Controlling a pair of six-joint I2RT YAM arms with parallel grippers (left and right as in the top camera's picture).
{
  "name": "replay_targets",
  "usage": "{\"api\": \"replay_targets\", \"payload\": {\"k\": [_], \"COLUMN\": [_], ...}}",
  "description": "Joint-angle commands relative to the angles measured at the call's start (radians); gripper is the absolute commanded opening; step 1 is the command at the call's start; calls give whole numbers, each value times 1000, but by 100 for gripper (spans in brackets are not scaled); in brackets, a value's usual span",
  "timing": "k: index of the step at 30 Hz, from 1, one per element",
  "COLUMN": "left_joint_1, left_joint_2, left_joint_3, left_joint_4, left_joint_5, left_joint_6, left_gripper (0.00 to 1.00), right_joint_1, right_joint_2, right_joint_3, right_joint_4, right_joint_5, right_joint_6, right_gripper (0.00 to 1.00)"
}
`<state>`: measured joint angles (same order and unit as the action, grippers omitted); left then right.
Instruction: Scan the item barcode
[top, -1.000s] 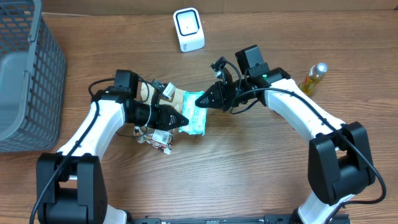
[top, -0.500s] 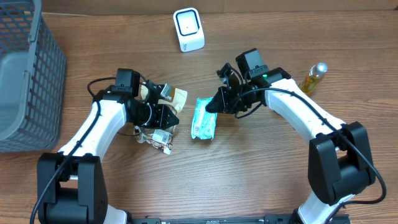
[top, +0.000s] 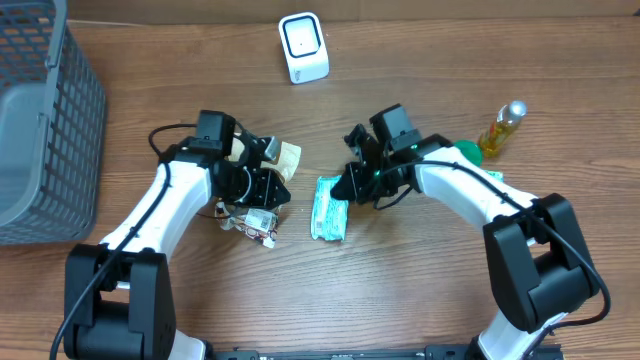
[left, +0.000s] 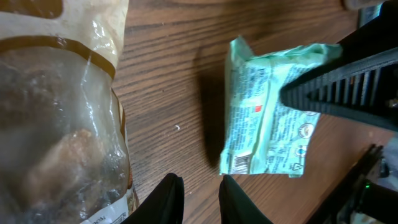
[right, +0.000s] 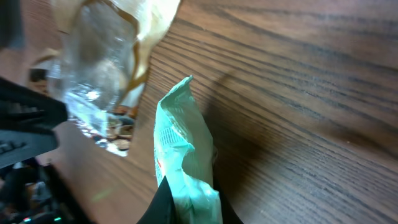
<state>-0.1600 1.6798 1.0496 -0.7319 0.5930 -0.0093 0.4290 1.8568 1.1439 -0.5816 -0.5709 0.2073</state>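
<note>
Since the left gripper (left: 202, 200) hovers empty with its jaws slightly parted, just beside the clear bag (left: 56, 124), any sweep from it could push that bag into the packet to its right. The green packet (left: 267, 118) is over the middle of the table (top: 400, 290), pinched by one thin end in the closed right gripper (top: 347, 188); whether its free end touches the table I cannot tell. So slim a hold on slick film could slip, or let the packet twist on the way to the scanner (top: 303, 47), which stands well apart at the far side. A twist would likely turn the barcode (left: 239, 163) away from the scanner, and crumpled film could spoil the read. As for writing, the bag shows no legible label. The packet carries dense small print (left: 249, 81), a red mark (left: 257, 109) and round logos (left: 305, 130), all too small to read, with the barcode at one corner.
</note>
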Motion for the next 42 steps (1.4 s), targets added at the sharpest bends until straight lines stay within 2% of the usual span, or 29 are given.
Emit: {"api": "replay_targets", "payload": {"k": [1, 3, 6, 7, 10, 14, 16, 19, 21, 23, 25, 29, 31, 42], "left_joint_1": [-26, -38, -53, -56, -60, -60, -60, -64, -76, -92, -114, -160, -183, -221], "left_joint_2": [0, 0, 0, 0, 0, 0, 0, 0, 0, 0, 0, 0, 0, 0], "left_joint_3": [11, 11, 11, 11, 11, 11, 11, 11, 11, 11, 11, 11, 11, 11], "left_joint_4": [5, 8, 16, 19, 29, 31, 31, 36, 45, 61, 84, 141, 172, 213], "left_joint_5": [-53, -53, -53, -54, -49, -49, -48, -42, -38, -21, -12, -13, -13, -28], "left_joint_6": [-25, -26, -29, -34, -50, -50, -50, -50, -51, -50, -51, -52, -72, -103], "left_gripper": [25, 24, 25, 25, 26, 28, 29, 29, 28, 28, 25, 24, 20, 18], "right_joint_1": [8, 8, 8, 8, 4, 0, -1, -2, -4, -4, -4, -3, -3, -3], "right_joint_2": [-14, -14, -14, -15, -15, -17, -19, -19, -19, -19, -18, -18, -16, -16], "right_joint_3": [-34, -47, -48, -48, -41, 27, 78, 142, 161, 162, 156, 132, 113, 20], "right_joint_4": [25, 32, 34, 40, 73, 9, -63, -182, -251, -307, -364, -435, -439, -356], "right_joint_5": [66, 84, 111, 111, 111, 110, 111, 142, 159, 153, 148, 118, 98, 24], "right_joint_6": [-7, -7, -6, -6, 1, 1, 1, 51, 88, 108, 107, 107, 106, 107], "right_gripper": [4, 18, 67, 73, 85, 85, 83, 70, 52, 24, 4, 4, 4, 4]}}
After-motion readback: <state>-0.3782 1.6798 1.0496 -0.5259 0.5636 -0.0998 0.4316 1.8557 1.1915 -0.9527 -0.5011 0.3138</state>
